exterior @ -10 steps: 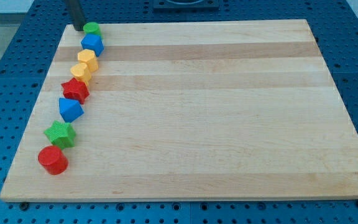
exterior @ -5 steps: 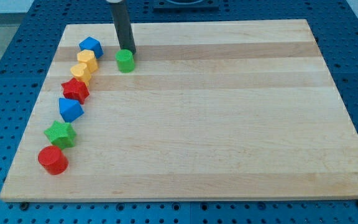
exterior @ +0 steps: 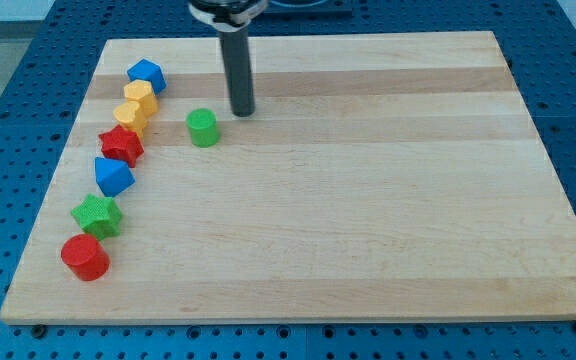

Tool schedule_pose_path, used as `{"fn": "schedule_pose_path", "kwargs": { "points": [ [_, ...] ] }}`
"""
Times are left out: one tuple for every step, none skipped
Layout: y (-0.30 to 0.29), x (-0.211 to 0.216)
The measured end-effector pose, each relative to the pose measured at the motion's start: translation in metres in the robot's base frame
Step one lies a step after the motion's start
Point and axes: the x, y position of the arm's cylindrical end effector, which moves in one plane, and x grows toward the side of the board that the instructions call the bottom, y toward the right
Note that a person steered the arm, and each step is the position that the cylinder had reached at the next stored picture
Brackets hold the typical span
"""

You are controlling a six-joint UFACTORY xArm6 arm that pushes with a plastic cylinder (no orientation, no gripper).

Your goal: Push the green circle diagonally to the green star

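Note:
The green circle (exterior: 203,128) stands on the wooden board (exterior: 368,200), a little right of the column of blocks on the view's left. My tip (exterior: 241,112) rests on the board just up and to the right of the green circle, with a small gap between them. The green star (exterior: 97,215) lies near the lower end of the column, down and to the left of the green circle.
The column on the view's left runs from top to bottom: a blue block (exterior: 146,75), two yellow blocks (exterior: 139,96) (exterior: 129,115), a red star (exterior: 121,146), a blue block (exterior: 113,176), the green star, and a red cylinder (exterior: 85,257).
The green circle has gone from the top of the column to the right and down. My tip has moved off it to the right and now stands apart from it.

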Motion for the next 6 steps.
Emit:
{"fn": "schedule_pose_path", "kwargs": {
  "points": [
    [-0.033,0.000],
    [-0.043,0.004],
    [-0.033,0.022],
    [-0.016,0.045],
    [-0.011,0.076],
    [-0.006,0.102]
  ]
}}
